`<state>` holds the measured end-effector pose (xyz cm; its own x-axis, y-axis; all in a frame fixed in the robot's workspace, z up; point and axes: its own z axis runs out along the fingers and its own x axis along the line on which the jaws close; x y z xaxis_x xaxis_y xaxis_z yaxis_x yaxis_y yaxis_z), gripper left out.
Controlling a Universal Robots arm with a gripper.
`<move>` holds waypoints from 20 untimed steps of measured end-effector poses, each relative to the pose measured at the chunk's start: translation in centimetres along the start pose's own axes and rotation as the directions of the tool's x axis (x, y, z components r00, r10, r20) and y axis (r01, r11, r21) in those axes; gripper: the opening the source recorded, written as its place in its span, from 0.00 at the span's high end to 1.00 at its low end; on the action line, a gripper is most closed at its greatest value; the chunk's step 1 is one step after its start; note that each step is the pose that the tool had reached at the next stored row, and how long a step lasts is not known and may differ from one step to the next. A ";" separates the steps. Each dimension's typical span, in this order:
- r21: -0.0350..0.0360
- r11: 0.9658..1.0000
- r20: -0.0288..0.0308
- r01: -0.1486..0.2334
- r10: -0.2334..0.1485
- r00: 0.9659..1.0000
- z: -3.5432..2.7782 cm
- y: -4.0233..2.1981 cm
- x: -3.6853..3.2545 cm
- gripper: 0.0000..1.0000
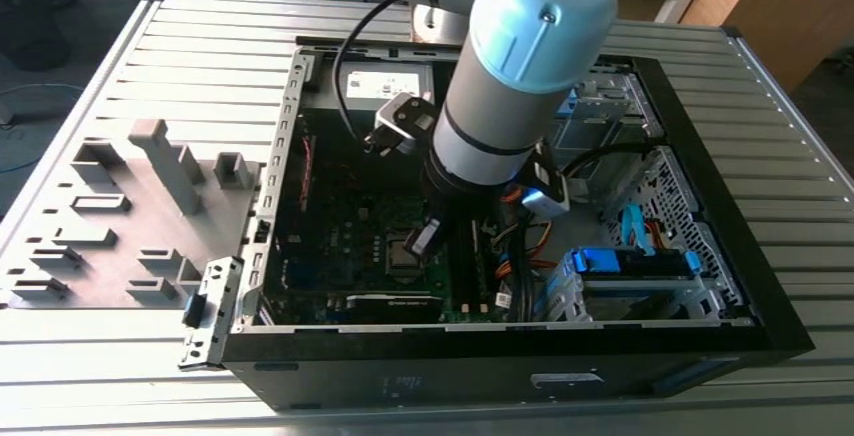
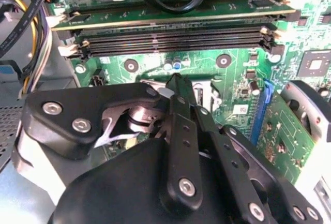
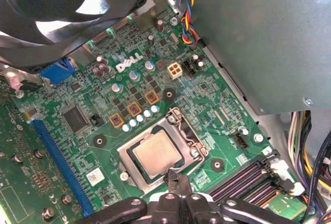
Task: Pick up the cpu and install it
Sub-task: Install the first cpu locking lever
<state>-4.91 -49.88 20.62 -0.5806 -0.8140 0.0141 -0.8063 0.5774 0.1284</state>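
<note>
Arm reaches down into open computer case lying on slatted metal tabletop. In the exterior view, the hand is low over the green motherboard, just at 1 o'clock of the socket. In the first wrist view, the cpu, pale silver-grey square, lies flat inside the metal-framed socket, seated level, frame around all four sides. The hand hangs just beside the socket edge nearest the camera, fingers drawn together to a narrow point, nothing between them; tips look just clear of the chip's edge, contact cannot be told. In the second wrist view, the dark fingers meet at their tips over the board, black linkages spread behind. Memory slots run across beyond the tips, one green stick seated. Blue expansion slot lies well apart from the socket. Case fan sits at the board's far corner. Grey parts tray rests on the tabletop at 9 o'clock of the case in the exterior view.
</note>
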 end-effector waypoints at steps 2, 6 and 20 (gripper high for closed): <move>0.000 1.000 0.000 0.000 0.000 1.000 -0.23 0.04 0.00 0.89; 0.000 1.000 0.001 0.000 0.000 1.000 -0.72 0.10 0.00 0.89; 0.000 1.000 0.000 0.000 0.000 1.000 -1.90 0.24 0.00 0.89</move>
<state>-4.89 -49.86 22.53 -0.5808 -0.8140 0.0137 -0.8062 0.5774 0.1286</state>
